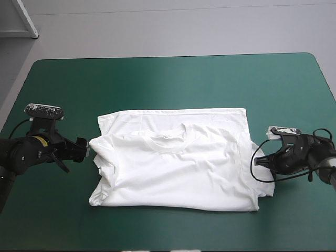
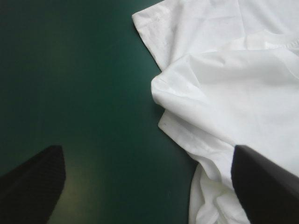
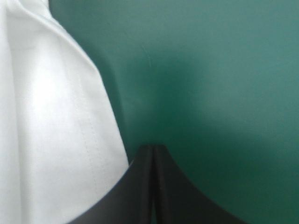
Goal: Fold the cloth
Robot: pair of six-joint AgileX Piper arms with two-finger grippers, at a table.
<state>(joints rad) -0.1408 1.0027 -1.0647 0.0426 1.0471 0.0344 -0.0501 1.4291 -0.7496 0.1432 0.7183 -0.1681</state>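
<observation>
T-shirt [image 1: 176, 165] lies in the middle of the teal-green cover [image 1: 157, 84], a little toward the near edge, white and mostly flat, with its collar [image 1: 169, 142] facing up. From where I stand it looks folded once across. A second layer shows as a strip along the far side, behind the collar, and the outline is a wide, rough rectangle. The left sleeve [image 1: 102, 152] is bunched in soft ridges rather than laid neatly, and the near right corner is a bit rumpled.

The left gripper [image 1: 84, 149] is raised high just off the shirt's left edge. Its black fingers are spread wide and hold nothing, and the bunched sleeve lies just ahead of one of them. The right gripper [image 1: 262, 160] is beside the shirt's right edge. Its fingers are pressed together into a point, with no cloth between them.

I'd say it's partway done. One fold is made, and the sides have yet to be brought in to make a compact bundle.
</observation>
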